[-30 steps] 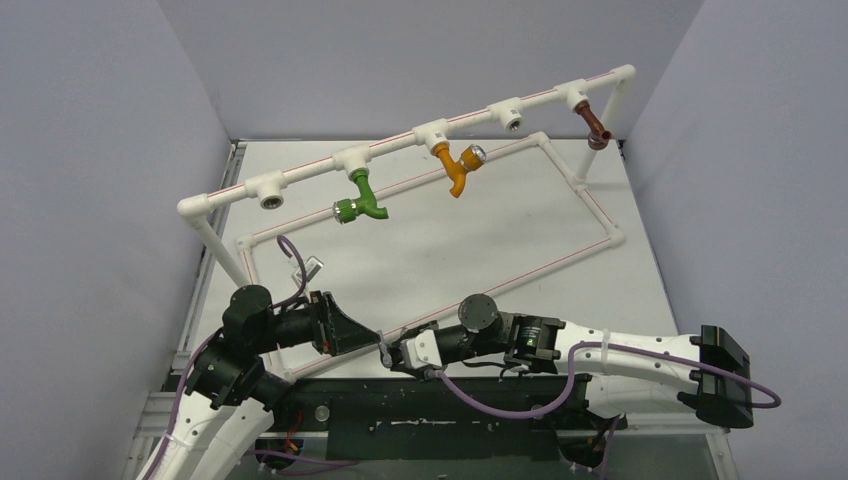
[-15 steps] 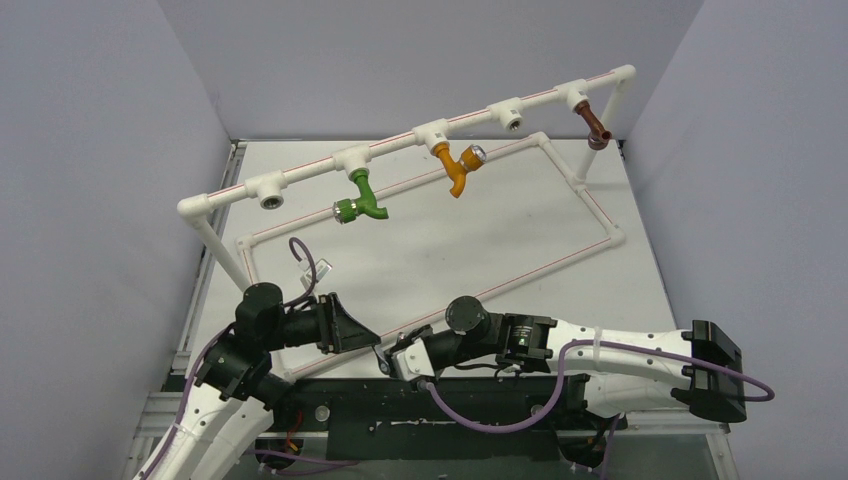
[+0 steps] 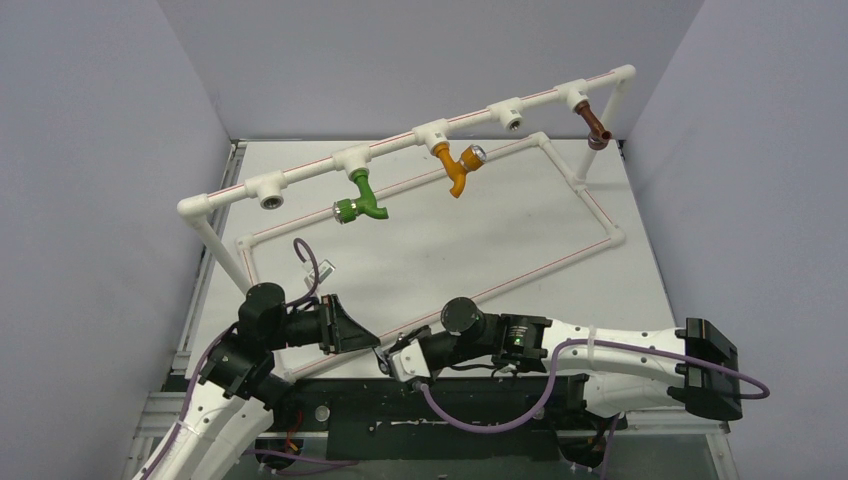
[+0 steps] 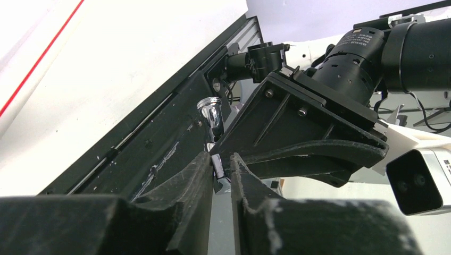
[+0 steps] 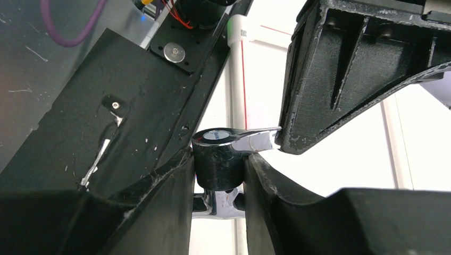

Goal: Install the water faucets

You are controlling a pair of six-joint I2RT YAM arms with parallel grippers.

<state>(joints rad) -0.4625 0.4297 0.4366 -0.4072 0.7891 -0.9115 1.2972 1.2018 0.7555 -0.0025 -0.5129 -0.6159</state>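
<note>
The chrome water faucet (image 3: 384, 353) hangs between my two grippers over the table's front edge. In the right wrist view my right gripper (image 5: 219, 166) is shut on the faucet's dark round body (image 5: 215, 151), and its lever handle (image 5: 258, 140) points right into the left gripper's fingertips. My left gripper (image 4: 220, 161) is shut on that thin lever (image 4: 217, 167). More of the faucet's chrome (image 4: 210, 112) shows beyond it, beside the right gripper's black fingers (image 4: 298, 127). In the top view the left gripper (image 3: 377, 349) and right gripper (image 3: 391, 359) meet tip to tip.
A white pipe rack (image 3: 400, 142) spans the back, carrying a green tap (image 3: 362, 200), an orange tap (image 3: 457, 170) and a brown tap (image 3: 596, 127). Open sockets sit at the left tee (image 3: 270, 196) and at the tee (image 3: 512, 119) between orange and brown. A floor pipe loop (image 3: 560, 258) rings the table.
My left gripper has shut from wide open onto the faucet's lever. The left arm shifted slightly right and the right arm slightly left, and the right gripper kept its hold.
</note>
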